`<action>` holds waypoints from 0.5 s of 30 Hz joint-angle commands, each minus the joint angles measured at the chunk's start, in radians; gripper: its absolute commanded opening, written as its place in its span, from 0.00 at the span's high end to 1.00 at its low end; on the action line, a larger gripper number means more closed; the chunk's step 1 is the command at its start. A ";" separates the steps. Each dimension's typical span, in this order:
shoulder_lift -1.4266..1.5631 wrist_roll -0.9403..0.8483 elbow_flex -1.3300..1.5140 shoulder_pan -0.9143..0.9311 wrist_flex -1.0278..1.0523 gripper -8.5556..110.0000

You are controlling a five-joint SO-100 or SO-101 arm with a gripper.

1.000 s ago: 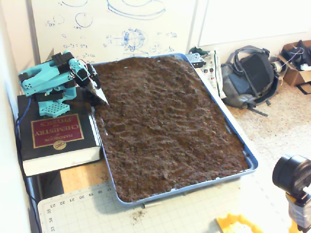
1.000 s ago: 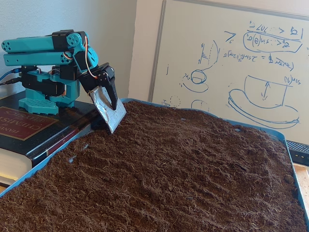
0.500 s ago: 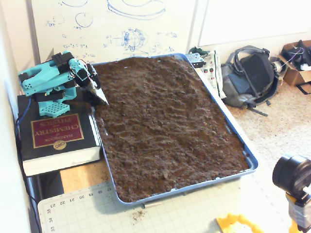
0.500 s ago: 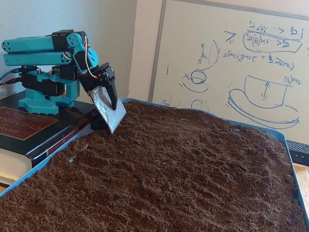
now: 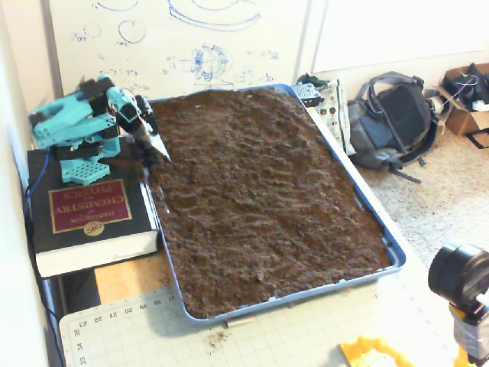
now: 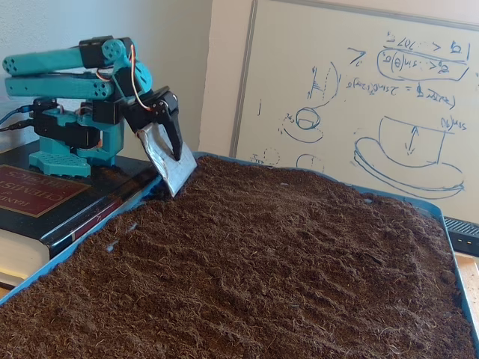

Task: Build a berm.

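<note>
tool [image 6: 174, 169] with silver scoop blade, jaw gap unclear, slightly higher than before over soil [image 5: 260, 191] at tray [image 5: 365, 206] edge

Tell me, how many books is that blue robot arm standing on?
1 that shows: a thick black book with a dark red cover label, lying flat left of the soil tray in both fixed views, under the arm's base. Nothing shows beneath it, though its underside is hidden.

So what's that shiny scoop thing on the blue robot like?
The scoop is a flat, silvery, foil-like blade, wrinkled and pointed at the bottom. It is fixed on the teal arm's black gripper and tilts down toward the near corner of the soil tray. Its tip looks just above the brown soil; I cannot tell if it touches.
</note>
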 commanded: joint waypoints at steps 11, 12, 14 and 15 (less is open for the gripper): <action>-0.680 0.006 -0.611 0.041 -0.015 0.93; -0.729 0.008 -0.644 0.041 -0.015 0.93; -0.824 0.008 -0.713 0.041 -0.015 0.93; -0.871 0.008 -0.747 0.041 -0.015 0.93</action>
